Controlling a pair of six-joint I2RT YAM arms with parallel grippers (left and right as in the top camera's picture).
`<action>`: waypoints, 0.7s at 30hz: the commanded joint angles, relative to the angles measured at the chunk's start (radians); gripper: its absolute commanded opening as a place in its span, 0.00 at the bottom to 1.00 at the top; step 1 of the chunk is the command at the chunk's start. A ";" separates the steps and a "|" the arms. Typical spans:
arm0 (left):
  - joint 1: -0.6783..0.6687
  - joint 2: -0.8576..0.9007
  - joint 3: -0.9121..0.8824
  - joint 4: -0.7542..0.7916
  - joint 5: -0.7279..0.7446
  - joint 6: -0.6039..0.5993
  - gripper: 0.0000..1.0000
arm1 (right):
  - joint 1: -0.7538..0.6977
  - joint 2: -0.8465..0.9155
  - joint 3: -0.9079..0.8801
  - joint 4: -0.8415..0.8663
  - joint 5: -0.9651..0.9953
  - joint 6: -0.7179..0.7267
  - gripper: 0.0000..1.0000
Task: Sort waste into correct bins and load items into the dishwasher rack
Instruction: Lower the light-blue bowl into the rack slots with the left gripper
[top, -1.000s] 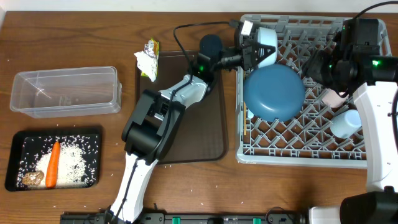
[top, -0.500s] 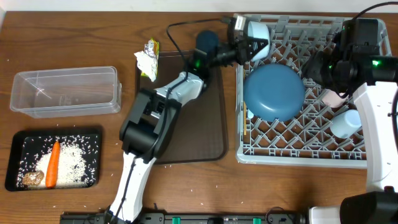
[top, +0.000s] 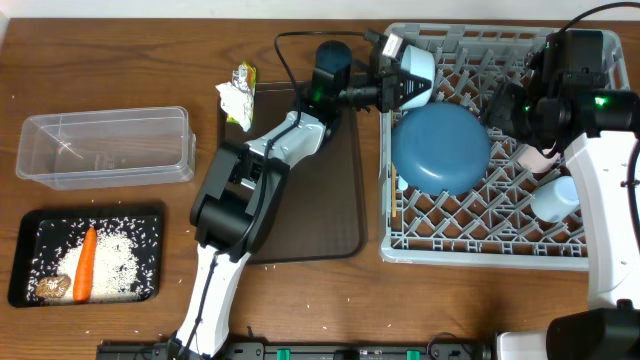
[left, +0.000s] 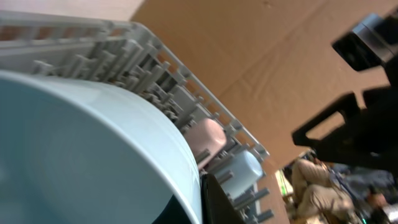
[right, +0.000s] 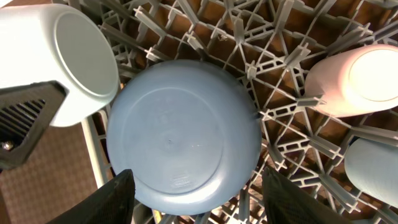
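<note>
My left gripper (top: 392, 80) is shut on the rim of the white bowl (top: 416, 72), held tilted over the back left corner of the grey dishwasher rack (top: 480, 245). In the left wrist view the bowl (left: 93, 143) fills the lower left of the frame, with a dark finger (left: 221, 202) pressed against its rim. The blue plate (top: 440, 148) lies face down in the rack. My right gripper (right: 205, 202) hangs open above the plate (right: 183, 134), touching nothing. A pink cup (right: 354, 78) and a light blue cup (right: 373, 171) sit at the rack's right.
A crumpled napkin (top: 235, 100) and foil wrapper (top: 244, 74) lie by the brown serving tray (top: 320, 200). The clear tub (top: 105, 145) stands at the left. The black tray (top: 30, 225) holds a carrot (top: 85, 262), a brown lump (top: 52, 287) and rice (top: 118, 262).
The left arm has moved the bowl only slightly, keeping it over the rack's back left corner. The right arm has stayed where it was.
</note>
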 joint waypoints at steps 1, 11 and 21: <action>-0.006 -0.017 0.019 0.005 0.101 0.016 0.06 | 0.006 -0.019 0.004 -0.001 -0.003 -0.013 0.62; -0.006 -0.170 0.019 -0.093 0.150 0.026 0.06 | 0.005 -0.019 0.004 -0.002 -0.004 -0.008 0.61; -0.010 -0.263 0.019 -0.419 -0.006 0.242 0.06 | 0.005 -0.019 0.004 -0.013 -0.004 -0.001 0.62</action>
